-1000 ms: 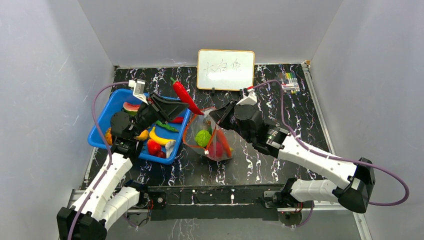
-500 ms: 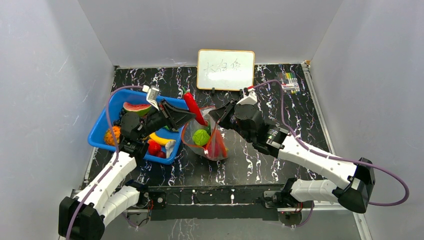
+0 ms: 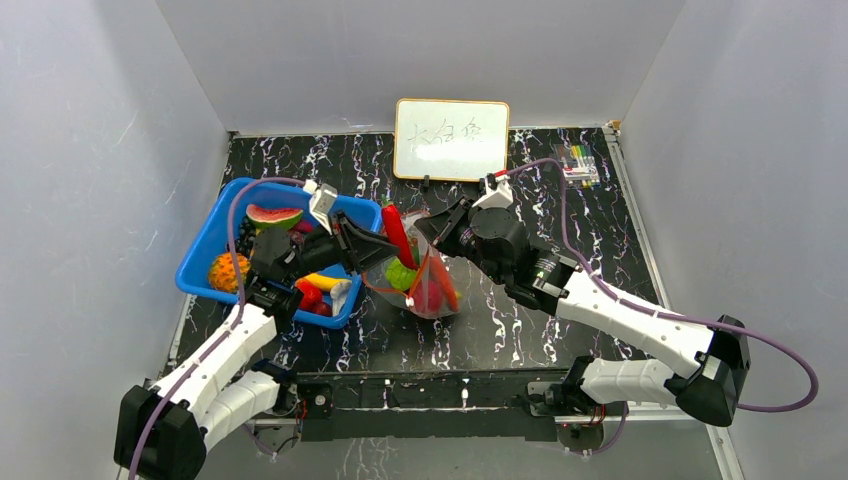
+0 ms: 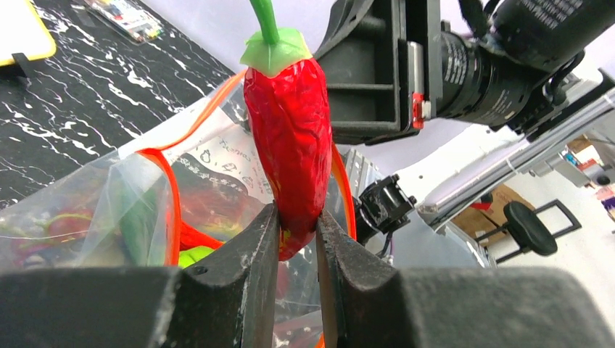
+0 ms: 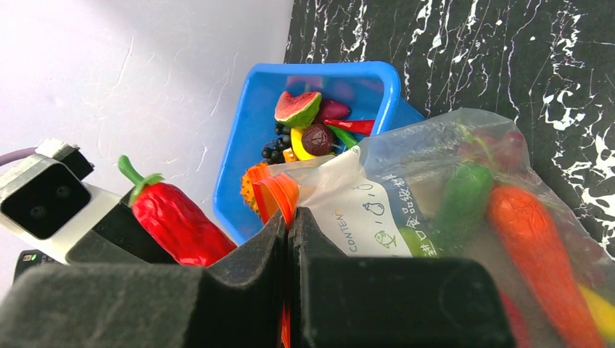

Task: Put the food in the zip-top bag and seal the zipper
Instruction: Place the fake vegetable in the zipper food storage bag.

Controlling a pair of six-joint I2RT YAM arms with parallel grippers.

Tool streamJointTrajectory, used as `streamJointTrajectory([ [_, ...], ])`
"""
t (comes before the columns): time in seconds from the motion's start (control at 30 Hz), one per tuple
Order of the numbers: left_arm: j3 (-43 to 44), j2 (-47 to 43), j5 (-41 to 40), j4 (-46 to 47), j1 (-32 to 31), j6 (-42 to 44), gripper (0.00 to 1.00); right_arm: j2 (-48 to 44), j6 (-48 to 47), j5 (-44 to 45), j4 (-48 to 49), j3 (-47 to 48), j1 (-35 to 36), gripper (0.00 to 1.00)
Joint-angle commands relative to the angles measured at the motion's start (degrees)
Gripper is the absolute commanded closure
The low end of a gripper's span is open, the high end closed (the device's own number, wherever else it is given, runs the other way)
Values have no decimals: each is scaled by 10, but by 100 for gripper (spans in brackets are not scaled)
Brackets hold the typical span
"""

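Left gripper (image 3: 385,248) carrying red chilli (image 3: 397,229) moves down, chilli now at zip-top bag (image 3: 430,296) mouth; watermelon slice (image 3: 273,215) now uncovered.

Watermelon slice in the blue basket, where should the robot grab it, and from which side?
Best from above: the walls of the blue basket block the sides. The watermelon slice lies uncovered at the basket's far end, red face seemingly up, so pinch across its narrow width: one finger on the green rind, one on the straight red edge. The left gripper holds the red chilli.
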Motion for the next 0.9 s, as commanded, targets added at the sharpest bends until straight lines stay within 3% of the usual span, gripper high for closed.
streamJointTrajectory([
  [0.0, -2, 12, 42, 12, -10, 33, 100, -10, 5, -1, 67, 47, 0, 100],
  [0.37, 10, 10, 32, -108, -22, 109, 100, -14, 7, -3, 75, 36, 0, 100],
  [0.87, 20, 20, 35, -150, -28, 130, 100, -10, 5, -8, 82, 36, 0, 100],
])
